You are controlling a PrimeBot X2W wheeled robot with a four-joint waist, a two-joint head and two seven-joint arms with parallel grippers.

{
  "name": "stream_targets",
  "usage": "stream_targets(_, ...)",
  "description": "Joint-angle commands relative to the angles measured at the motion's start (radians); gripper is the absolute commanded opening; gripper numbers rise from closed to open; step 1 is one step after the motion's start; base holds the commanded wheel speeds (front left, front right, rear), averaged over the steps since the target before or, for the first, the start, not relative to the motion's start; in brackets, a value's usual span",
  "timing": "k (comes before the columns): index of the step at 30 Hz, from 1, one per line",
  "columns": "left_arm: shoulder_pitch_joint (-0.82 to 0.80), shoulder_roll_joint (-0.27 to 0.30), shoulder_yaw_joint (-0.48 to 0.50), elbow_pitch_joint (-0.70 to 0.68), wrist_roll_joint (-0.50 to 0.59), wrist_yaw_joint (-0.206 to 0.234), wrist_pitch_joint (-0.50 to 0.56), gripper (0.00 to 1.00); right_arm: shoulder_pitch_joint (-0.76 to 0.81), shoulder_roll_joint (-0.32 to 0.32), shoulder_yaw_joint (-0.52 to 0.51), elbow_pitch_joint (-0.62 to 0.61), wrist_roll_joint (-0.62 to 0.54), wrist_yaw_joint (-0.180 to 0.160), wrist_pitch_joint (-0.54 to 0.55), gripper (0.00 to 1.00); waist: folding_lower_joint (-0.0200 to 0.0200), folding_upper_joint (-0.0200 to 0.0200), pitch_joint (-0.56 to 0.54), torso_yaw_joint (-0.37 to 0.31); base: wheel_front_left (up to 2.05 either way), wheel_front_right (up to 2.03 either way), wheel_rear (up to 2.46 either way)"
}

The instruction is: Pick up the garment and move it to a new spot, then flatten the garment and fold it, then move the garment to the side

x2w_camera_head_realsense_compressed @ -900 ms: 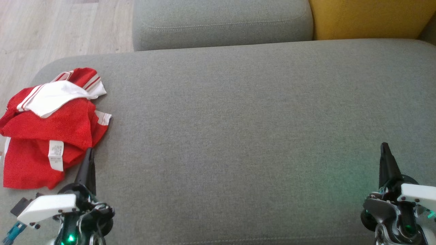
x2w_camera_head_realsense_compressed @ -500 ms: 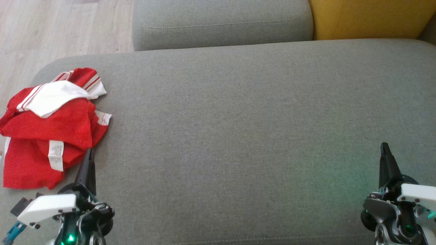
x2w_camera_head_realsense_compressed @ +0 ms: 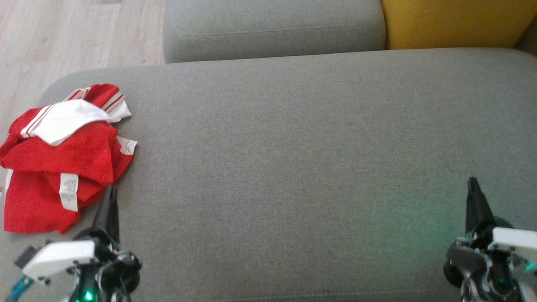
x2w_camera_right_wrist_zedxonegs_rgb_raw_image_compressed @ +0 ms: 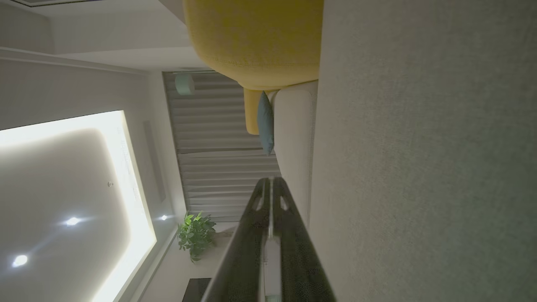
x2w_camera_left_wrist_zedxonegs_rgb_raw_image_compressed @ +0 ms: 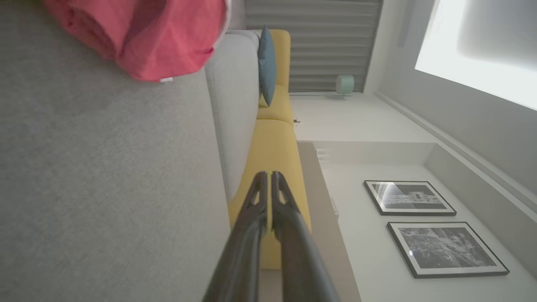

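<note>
Right now the left gripper (x2w_camera_head_realsense_compressed: 110,189) hovers low over the grey seat cushion (x2w_camera_head_realsense_compressed: 293,159) with its two dark fingers pressed together and nothing between them; the left wrist view shows them meeting along a thin line at the tip (x2w_camera_left_wrist_zedxonegs_rgb_raw_image_compressed: 267,175). That tip sits just beside the near right edge of the garment (x2w_camera_head_realsense_compressed: 58,163), a red and white shirt crumpled in a heap at the left end of the seat, its white care label (x2w_camera_head_realsense_compressed: 69,191) facing up. The right gripper (x2w_camera_head_realsense_compressed: 473,181) is well apart at the far right, likewise closed and empty. The main risk, I judge, lies in the grasp: fingers that go in shut would only shove the heap, and it lies close to the seat's left rim, with the wooden floor (x2w_camera_head_realsense_compressed: 63,33) beyond. A pinch that catches one loose layer could let the rest unfurl and drag, while pressing too deep may snag the upholstery.
</note>
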Motion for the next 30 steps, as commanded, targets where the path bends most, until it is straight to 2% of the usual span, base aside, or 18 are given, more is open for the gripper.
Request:
stream_targets(1, 0.004, -0.001, -0.002, 0.016, 0.000, 0.001, -0.002, 1.00, 0.005, 0.001, 0.001, 0.014, 0.000, 0.000, 0.000, 1.00, 0.0000, 0.0000, 0.000, 0.000, 0.00, 0.00, 0.00)
stream_targets(15, -0.009, 0.000, -0.038, 0.010, 0.035, 0.000, -0.037, 1.00, 0.008, -0.003, 0.023, -0.003, -0.026, 0.000, -0.030, 1.00, 0.0000, 0.0000, -0.001, -0.001, 0.00, 0.00, 0.00)
stream_targets(21, -0.023, 0.003, -0.046, -0.005, 0.098, 0.000, -0.055, 1.00, 0.002, -0.022, 0.042, -0.018, -0.076, 0.000, -0.049, 1.00, 0.0000, 0.0000, -0.001, -0.002, 0.00, 0.00, 0.00)
stream_targets(30, -0.043, 0.001, -0.054, -0.046, 0.232, -0.001, -0.082, 1.00, -0.008, -0.053, 0.060, -0.050, -0.215, 0.000, -0.071, 1.00, 0.0000, 0.0000, -0.002, -0.004, 0.00, 0.00, 0.00)
